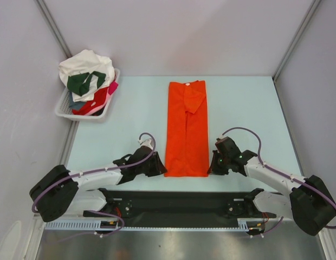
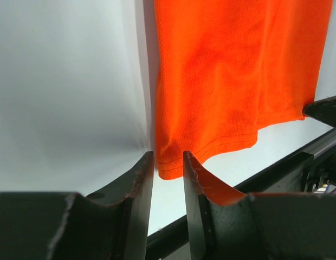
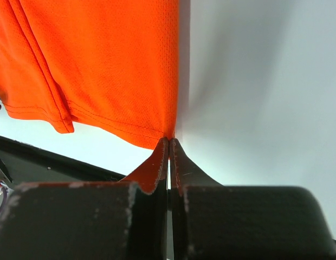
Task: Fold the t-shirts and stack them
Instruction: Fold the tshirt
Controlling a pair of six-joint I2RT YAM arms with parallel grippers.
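Pale blue tabletop (image 1: 130,108), grey walls around. Lying flat at its centre: orange t-shirt (image 1: 187,130), folded into a narrow strip, long axis running straight away from the arm bases, collar end far, hem end near. Flanking the hem, one tool per corner. Left tool (image 2: 168,158) at the near-left corner, slightly parted, hem corner just at the tips, not visibly held. Right tool (image 3: 169,142) at the near-right corner, clenched tight, touching the cloth there, actual pinch not certain. Probably next: lifting the hem and carrying it along that axis toward the collar, with both corners caught first. Other t-shirts (image 1: 86,76) heaped in white basket (image 1: 65,111), far left.
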